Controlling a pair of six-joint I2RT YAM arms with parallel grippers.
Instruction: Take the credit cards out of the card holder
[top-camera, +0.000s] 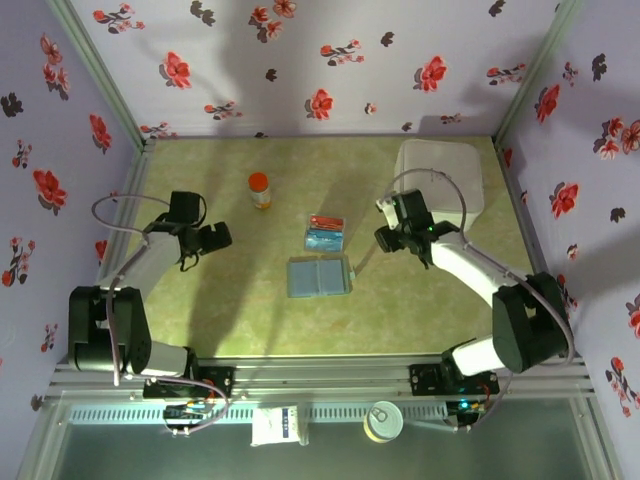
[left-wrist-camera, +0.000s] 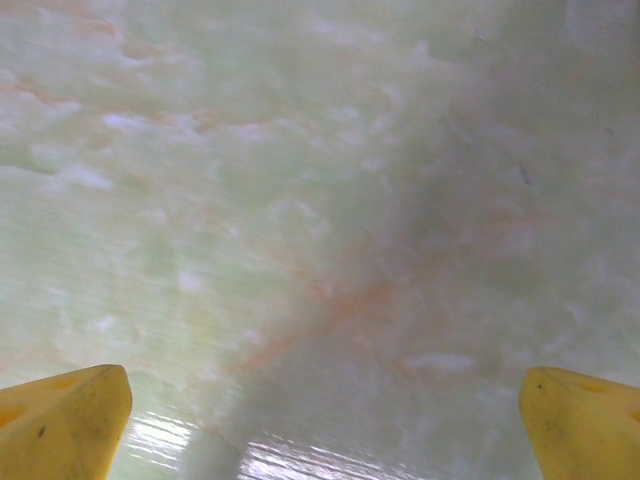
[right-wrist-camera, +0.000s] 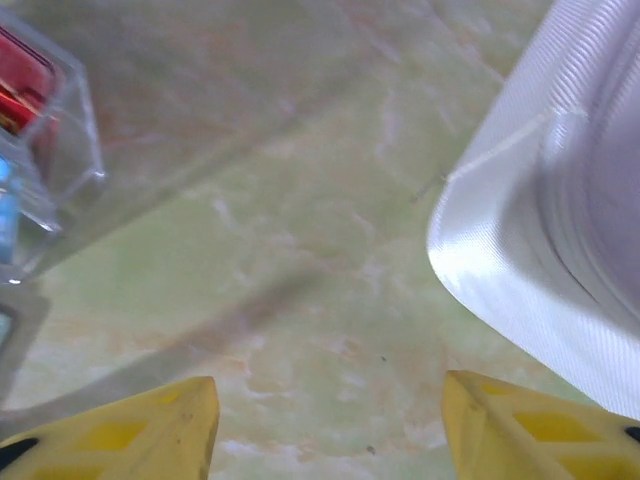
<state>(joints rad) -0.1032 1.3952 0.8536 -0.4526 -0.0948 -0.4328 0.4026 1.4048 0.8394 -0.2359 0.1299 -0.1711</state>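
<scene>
The grey-blue card holder (top-camera: 320, 277) lies spread flat at the table's middle. Just beyond it, red and blue credit cards (top-camera: 325, 233) rest in a clear plastic tray (right-wrist-camera: 70, 150); the red credit cards (right-wrist-camera: 22, 85) also show at the left edge of the right wrist view. My left gripper (top-camera: 215, 238) hovers well to the holder's left, its yellow fingers (left-wrist-camera: 60, 420) spread wide over bare table, so the left gripper (left-wrist-camera: 325, 425) is open and empty. My right gripper (top-camera: 385, 238) is to the right of the cards. Nothing lies between the fingertips of the open right gripper (right-wrist-camera: 330, 420).
A big white rounded box (top-camera: 440, 175) stands at the back right, and its corner (right-wrist-camera: 530, 240) is close to my right fingers. An orange-capped bottle (top-camera: 259, 189) stands at the back, left of the cards. Floral walls close in the table on three sides.
</scene>
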